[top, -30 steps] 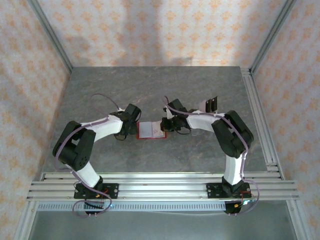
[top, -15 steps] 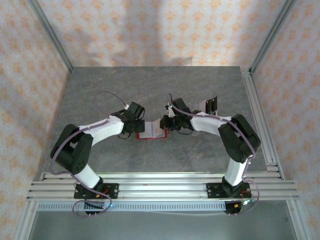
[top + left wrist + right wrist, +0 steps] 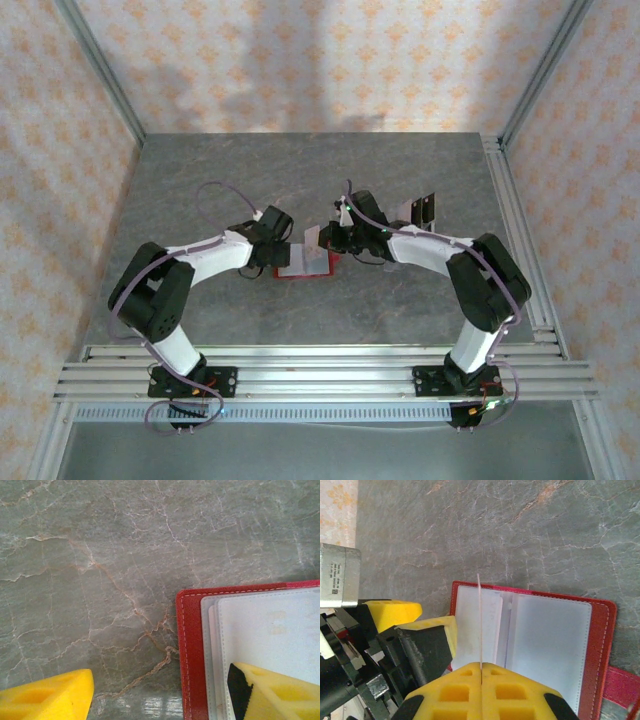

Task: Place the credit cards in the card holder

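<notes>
My right hand [image 3: 481,666] has risen above the card holder [image 3: 547,640], pinching a thin pale sheet [image 3: 479,620] upright. My left hand [image 3: 157,687], spread, rests on its lining. Pocket's opening, I reckon.

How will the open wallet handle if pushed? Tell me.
The wallet is probably light and slides easily on the smooth table; a left finger seems to pin it. The thin card, pinched edge-on by the right gripper, likely bends.

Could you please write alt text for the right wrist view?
The right gripper, shut on a thin card seen edge-on, holds it over the open red card holder on the grey table; the left gripper has one finger on its left page.
</notes>
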`<act>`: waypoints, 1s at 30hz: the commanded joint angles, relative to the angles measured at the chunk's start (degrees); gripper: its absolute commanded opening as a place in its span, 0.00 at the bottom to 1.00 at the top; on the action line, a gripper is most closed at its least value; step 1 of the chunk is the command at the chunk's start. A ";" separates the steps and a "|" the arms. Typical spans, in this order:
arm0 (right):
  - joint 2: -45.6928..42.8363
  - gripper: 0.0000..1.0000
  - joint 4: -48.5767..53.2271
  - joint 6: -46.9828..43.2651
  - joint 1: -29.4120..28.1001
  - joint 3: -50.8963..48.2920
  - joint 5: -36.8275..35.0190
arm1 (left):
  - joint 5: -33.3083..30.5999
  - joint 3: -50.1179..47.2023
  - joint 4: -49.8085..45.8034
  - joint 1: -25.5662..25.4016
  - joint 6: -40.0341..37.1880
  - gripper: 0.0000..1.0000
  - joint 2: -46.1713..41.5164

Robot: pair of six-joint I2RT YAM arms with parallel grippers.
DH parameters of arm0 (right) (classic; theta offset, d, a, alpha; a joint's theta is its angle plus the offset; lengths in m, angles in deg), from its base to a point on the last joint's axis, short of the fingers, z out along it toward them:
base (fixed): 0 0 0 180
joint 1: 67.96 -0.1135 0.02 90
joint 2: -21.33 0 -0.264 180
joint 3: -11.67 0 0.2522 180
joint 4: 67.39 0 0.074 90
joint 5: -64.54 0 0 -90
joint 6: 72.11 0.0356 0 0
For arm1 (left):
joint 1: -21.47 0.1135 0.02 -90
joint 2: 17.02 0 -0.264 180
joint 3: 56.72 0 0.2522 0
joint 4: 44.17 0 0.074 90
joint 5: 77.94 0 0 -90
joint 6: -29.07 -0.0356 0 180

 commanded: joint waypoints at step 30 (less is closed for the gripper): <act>5.92 0.00 -25.37 10.89 0.88 -9.96 4.65 | -6.55 1.25 -3.89 -1.30 -0.79 0.70 2.90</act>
